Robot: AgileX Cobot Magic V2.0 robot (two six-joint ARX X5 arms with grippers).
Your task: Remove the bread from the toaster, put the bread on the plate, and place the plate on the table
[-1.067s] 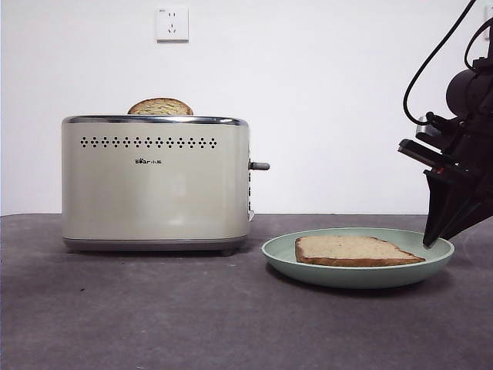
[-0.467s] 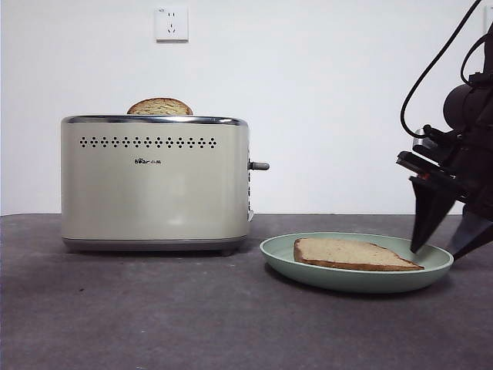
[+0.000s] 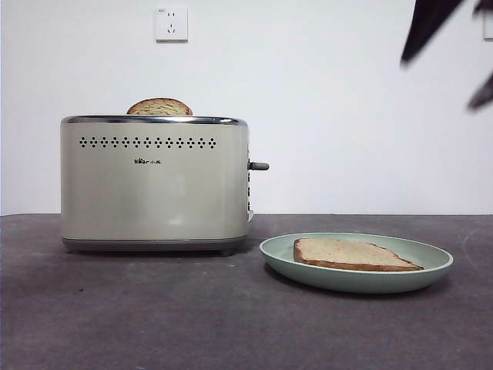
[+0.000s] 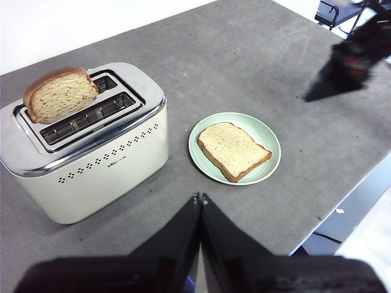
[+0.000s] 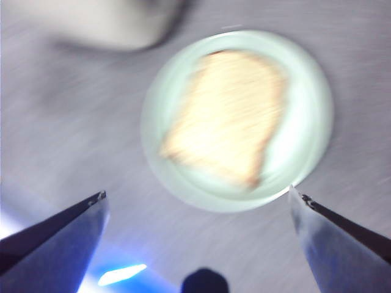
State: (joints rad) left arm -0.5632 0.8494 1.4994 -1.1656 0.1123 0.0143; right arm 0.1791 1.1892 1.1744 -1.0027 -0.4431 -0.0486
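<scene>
The table (image 3: 154, 308), matte dark grey, carries every object. The toaster (image 3: 154, 185), cream with a chrome top rim, stands on it with a grey side lever (image 3: 259, 166) facing the plate. The front view shows only the toaster's side wall with its vent row and logo; the left wrist view looks down on both slots and shows a second slice (image 4: 60, 94) upright in the slot farther from the logo side, the nearer slot bare. The plate (image 3: 431, 270), pale mint-green, rests flat on the table just beside the toaster, not touching it. The bread (image 3: 350, 254) lies flat inside the plate, within the rim; the front view gives its thin edge, the wrist views its speckled face. The right gripper (image 5: 198, 198) hangs above the plate, jaws spread wide and grasping nothing; its own view is motion-blurred, and the front view shows it only as two dark tips at the upper corner. The left gripper (image 4: 199, 198) is high above the table's near edge, jaws pressed together with nothing between them. A wall socket (image 3: 171, 23) appears in the front view alone.
</scene>
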